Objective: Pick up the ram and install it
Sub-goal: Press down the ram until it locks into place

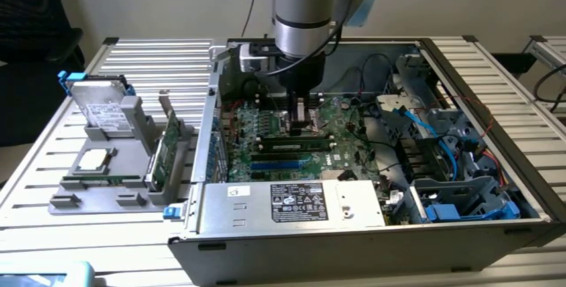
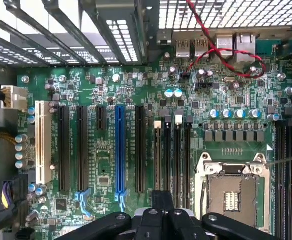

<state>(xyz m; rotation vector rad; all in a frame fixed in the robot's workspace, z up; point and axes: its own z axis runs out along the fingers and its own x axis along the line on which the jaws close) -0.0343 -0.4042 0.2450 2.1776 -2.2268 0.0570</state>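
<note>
The ram (image 1: 296,146), a long green stick with dark chips, lies along a memory slot on the motherboard (image 1: 340,118) inside the open computer case. My gripper (image 1: 301,126) hangs straight down just above and behind the ram, fingers shut. I cannot tell whether they touch it. In the wrist view the shut gripper (image 2: 161,212) lines up with the narrow memory slots (image 2: 171,150) beside the processor socket (image 2: 231,192).
The case wall (image 1: 212,121) and the power supply (image 1: 292,202) hem in the board. Cables and drive cages (image 1: 442,148) crowd the exterior view's right. Outside the case, a grey fixture (image 1: 66,201) holds a drive, another green stick (image 1: 102,179) and an expansion card (image 1: 164,158).
</note>
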